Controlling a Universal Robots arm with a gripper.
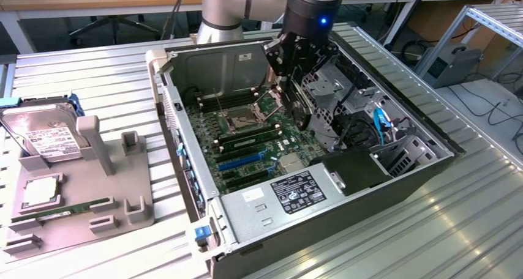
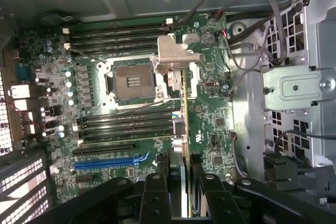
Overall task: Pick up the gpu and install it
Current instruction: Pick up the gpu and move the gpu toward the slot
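One thin black card, the gpu [image 2: 184, 103], hangs edge-on between the fingers of my end effector [image 2: 181, 195], which is clamped on it from above. In the exterior view the gpu [image 1: 304, 107] shows as a dark plate below the end effector [image 1: 299, 77], inside the open computer case [image 1: 253, 221] and above the motherboard [image 2: 210, 124], apart from it as far as I can tell. I judge the pick-up done and the install in hand: the card is carried over the board but not seated. It hangs near the CPU socket [image 2: 128, 81], and its edge seems to run crosswise to the expansion slots, the blue slot [image 2: 107, 162] among them, which lie off to one side. Seating it, by my reading, calls for turning the card parallel to a slot, setting its lower edge directly above, then a straight press; the cables [image 2: 252, 35] by the drive cage look near enough to snag. The case lies on a ribbed metal tabletop [image 1: 98, 77]. At the exterior view's left a grey holder [image 1: 90, 205] carries the hard drive [image 1: 45, 141] and a green memory stick [image 1: 63, 210]. Wooden desks [image 1: 98, 0] stand behind.
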